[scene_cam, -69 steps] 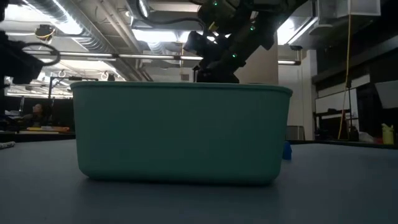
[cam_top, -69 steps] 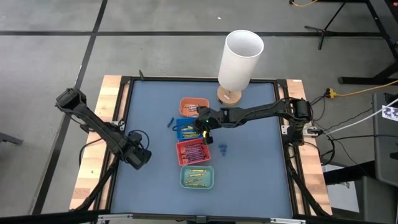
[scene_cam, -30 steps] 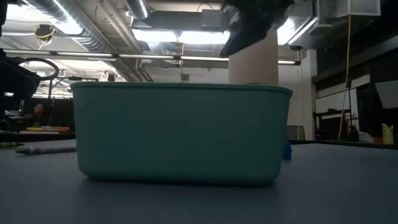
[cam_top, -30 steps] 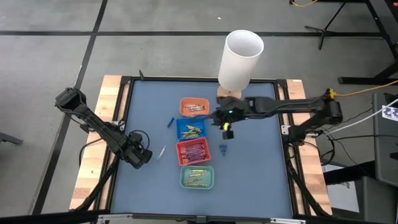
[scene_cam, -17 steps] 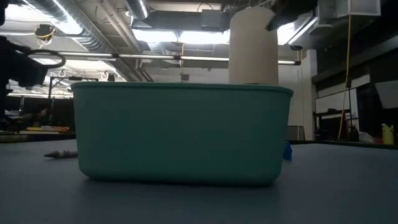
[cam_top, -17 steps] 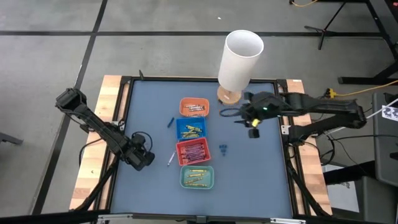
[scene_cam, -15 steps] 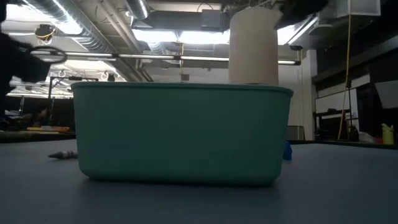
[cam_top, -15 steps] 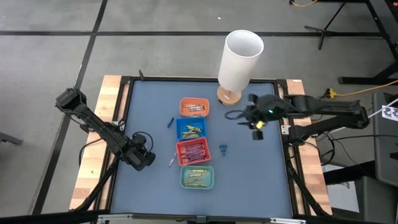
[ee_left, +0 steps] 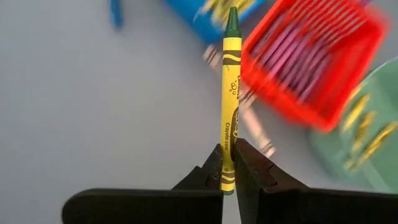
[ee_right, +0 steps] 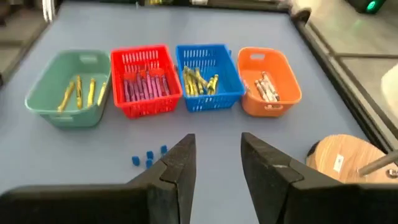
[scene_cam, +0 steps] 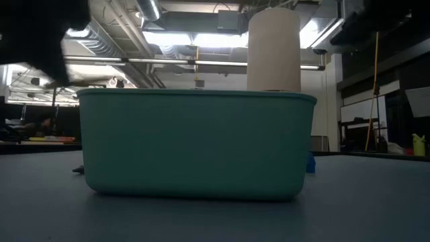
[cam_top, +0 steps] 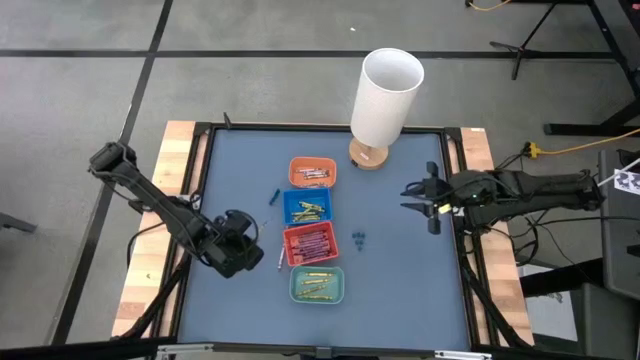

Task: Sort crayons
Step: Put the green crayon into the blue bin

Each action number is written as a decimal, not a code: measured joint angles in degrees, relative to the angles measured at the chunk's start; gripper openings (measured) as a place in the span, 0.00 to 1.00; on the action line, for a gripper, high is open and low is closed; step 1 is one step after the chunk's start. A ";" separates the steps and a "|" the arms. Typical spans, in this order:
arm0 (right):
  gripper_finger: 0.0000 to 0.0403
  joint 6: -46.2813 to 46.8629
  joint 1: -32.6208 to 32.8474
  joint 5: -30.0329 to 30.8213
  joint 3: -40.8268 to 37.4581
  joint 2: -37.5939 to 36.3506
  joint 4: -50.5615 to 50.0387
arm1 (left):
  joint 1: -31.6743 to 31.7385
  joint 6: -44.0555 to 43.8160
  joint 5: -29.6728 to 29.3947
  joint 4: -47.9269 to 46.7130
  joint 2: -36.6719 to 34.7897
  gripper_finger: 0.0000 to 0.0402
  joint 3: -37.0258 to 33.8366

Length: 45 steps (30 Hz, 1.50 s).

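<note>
The left gripper (cam_top: 262, 257) is hovering over the blue mat (cam_top: 400, 290) w/ its fingers (ee_left: 249, 171) clenched on a yellow crayon (ee_left: 229, 99), green-tipped, sticking straight out past the fingertips. It's sitting just left of the tray column, by the seam between the red tray (cam_top: 308, 243) and the green tray (cam_top: 317, 285), toward the mat's front-left.

The right gripper (cam_top: 417, 197) is hanging near the right edge of the mat, well apart from the trays, jaws released w/ a clear gap between the two fingers (ee_right: 180, 165) and nothing in them.

The four trays are running in a line down the mat's middle: orange tray (ee_right: 268, 83) nearest the back edge, then blue tray (ee_right: 208, 78), red, green nearest the front. Purple crayons (ee_right: 145, 84) are lying in the red one, yellow crayons (ee_right: 200, 81) in the blue one, more yellow sticks (ee_right: 79, 92) in the green one, a few pale ones (ee_right: 266, 87) in the orange.

A blue crayon (cam_top: 272, 195) is lying loose left of the blue tray. Small blue bits (cam_top: 359, 239) are lying right of the red tray. A tall white cylinder (cam_top: 386, 97) is standing on a wood disc (cam_top: 367, 155) at the back edge
</note>
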 joint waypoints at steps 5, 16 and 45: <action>0.31 0.95 0.00 -0.46 -6.40 -6.01 4.77 | 3.53 11.74 -6.28 7.31 -0.03 0.00 1.70; 0.31 3.09 0.00 -1.02 -16.74 -15.11 12.27 | 15.87 40.60 -3.97 26.19 -0.02 0.00 1.72; 0.31 1.59 -0.04 -1.11 -37.81 -31.38 30.31 | 30.59 61.73 2.64 38.56 16.35 0.00 1.78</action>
